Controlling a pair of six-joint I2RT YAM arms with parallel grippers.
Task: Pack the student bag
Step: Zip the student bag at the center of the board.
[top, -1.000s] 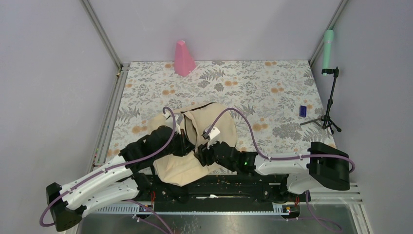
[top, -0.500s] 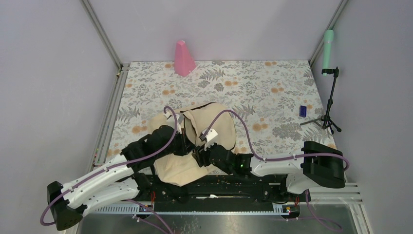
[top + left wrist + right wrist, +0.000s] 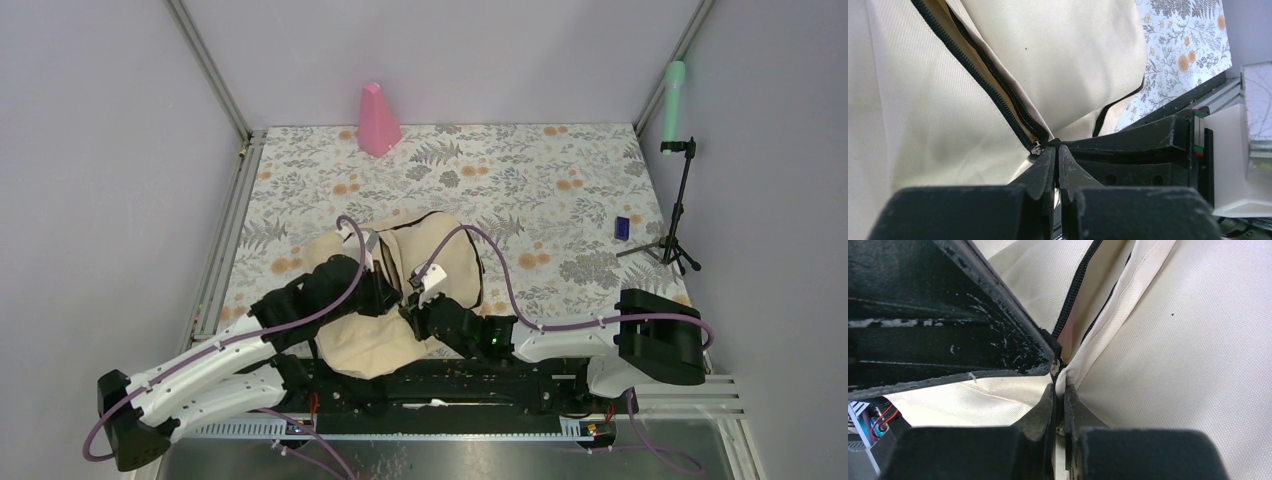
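Slippage worries me: right gripper (image 3: 1059, 391) is closed on bag (image 3: 1173, 365) fabric, left gripper (image 3: 1054, 150) closed with the slider (image 3: 1037, 148) at its tips, hold unclear; a hard pull may free either.

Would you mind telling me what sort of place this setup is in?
Most likely a robot test booth in a lab: plain grey panels on metal posts enclose a floral-covered table, and a small tripod stands at its edge.
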